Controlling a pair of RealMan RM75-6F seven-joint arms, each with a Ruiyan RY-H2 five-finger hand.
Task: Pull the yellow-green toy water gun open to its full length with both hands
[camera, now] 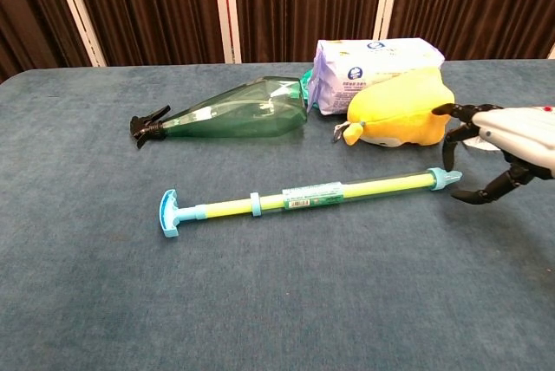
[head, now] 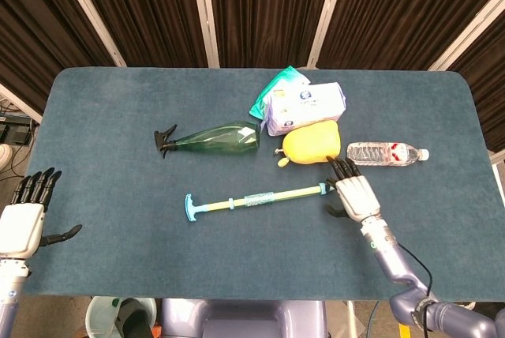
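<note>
Water gun (head: pixel 256 198) lies mid-table, a light, stiff plastic tube, likely slick; best gripped at barrel and T-handle. Right hand (head: pixel 355 194), fingers spread, holds nothing, hovering at its nozzle tip. Left hand (head: pixel 24 223) hangs spread off the table's edge.

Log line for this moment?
right hand: open, at water gun nozzle tip, no grip | left hand: open, off table edge | gun: flat on table

Head cam overhead, chest cam low/near; shared table (head: pixel 95 117) mid.
</note>
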